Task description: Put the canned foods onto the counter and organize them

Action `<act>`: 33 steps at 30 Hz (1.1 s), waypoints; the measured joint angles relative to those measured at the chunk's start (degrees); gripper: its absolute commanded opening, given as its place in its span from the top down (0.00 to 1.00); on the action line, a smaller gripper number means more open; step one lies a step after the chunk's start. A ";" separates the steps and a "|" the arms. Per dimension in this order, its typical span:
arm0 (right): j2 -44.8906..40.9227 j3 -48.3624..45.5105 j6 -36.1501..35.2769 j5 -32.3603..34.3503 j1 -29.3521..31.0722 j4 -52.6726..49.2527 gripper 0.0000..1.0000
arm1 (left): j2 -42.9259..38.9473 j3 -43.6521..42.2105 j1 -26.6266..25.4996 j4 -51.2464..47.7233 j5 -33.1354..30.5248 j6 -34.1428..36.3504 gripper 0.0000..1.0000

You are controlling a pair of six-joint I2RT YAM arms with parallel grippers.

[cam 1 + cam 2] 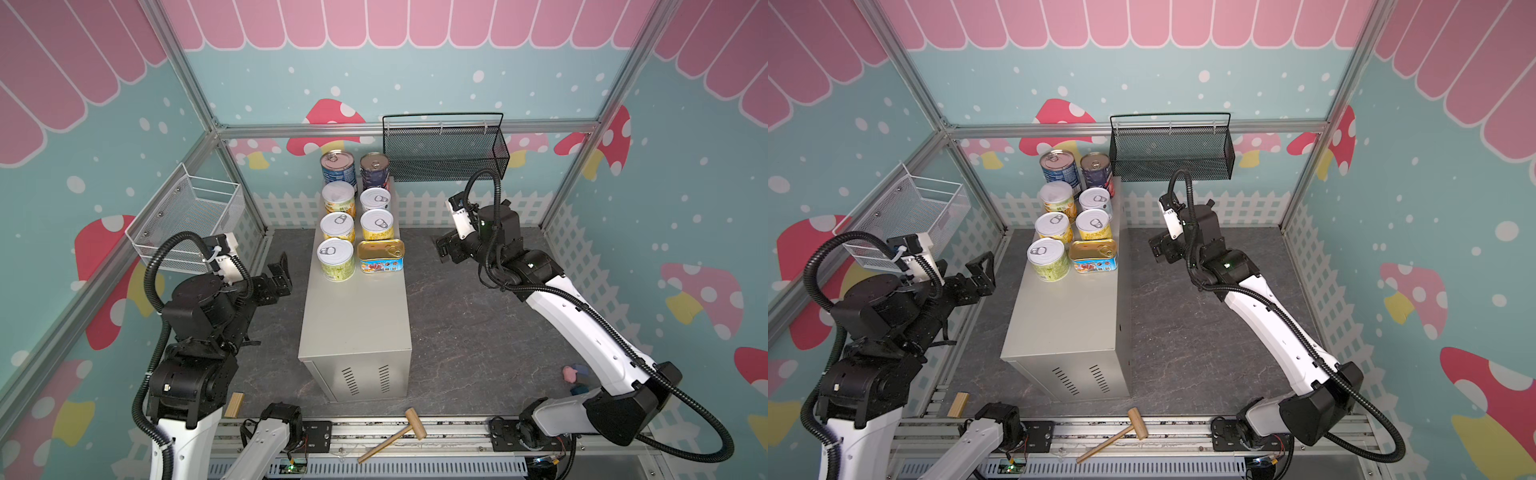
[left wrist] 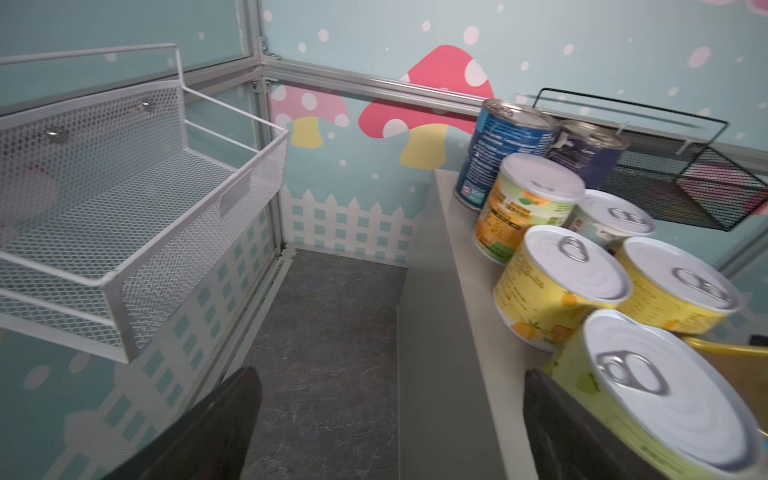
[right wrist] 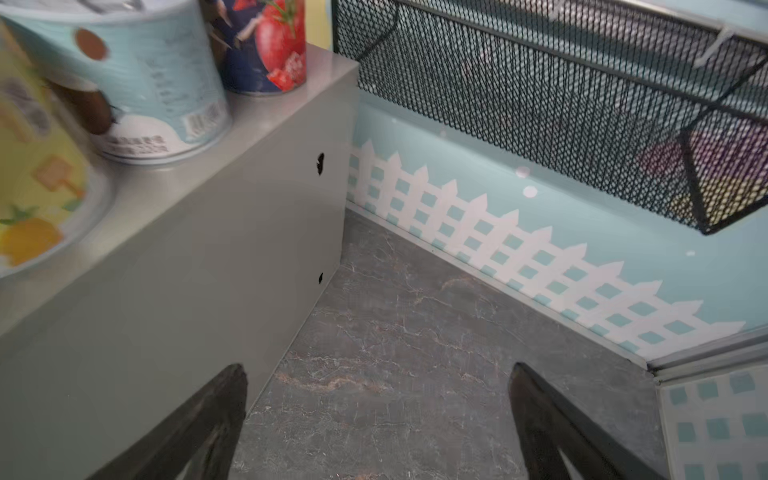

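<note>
Beige counter (image 1: 355,316), tins (image 1: 337,226) atop (eight)

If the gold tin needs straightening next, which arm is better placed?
Right, probably. The gold tin sits on the counter's right-hand edge, beside the open, empty right gripper; the left gripper must cross the green-labelled can.

Left fingers (image 2: 216,415) and right fingers (image 3: 224,395) both spread wide, empty.

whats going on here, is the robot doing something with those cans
All eight canned foods stand in two neat rows at the far end of the counter. The left claw and the right claw are both open and empty, one on each side of the counter, touching nothing. The sorting looks about finished.
</note>
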 measured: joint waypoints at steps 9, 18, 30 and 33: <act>0.90 -9.14 4.44 -3.23 -7.21 1.42 0.00 | 5.46 -2.19 3.69 0.07 -1.44 2.27 0.00; -3.30 -19.61 5.38 -12.74 -8.11 10.78 0.01 | 6.58 -10.08 7.91 5.64 2.71 6.95 0.00; -12.35 -24.22 7.08 -14.49 2.43 23.19 0.01 | 6.29 -18.93 12.07 13.00 5.38 5.92 0.00; -12.35 -24.22 7.85 -12.63 5.31 23.65 0.01 | 6.29 -20.79 12.59 14.53 6.19 4.94 0.00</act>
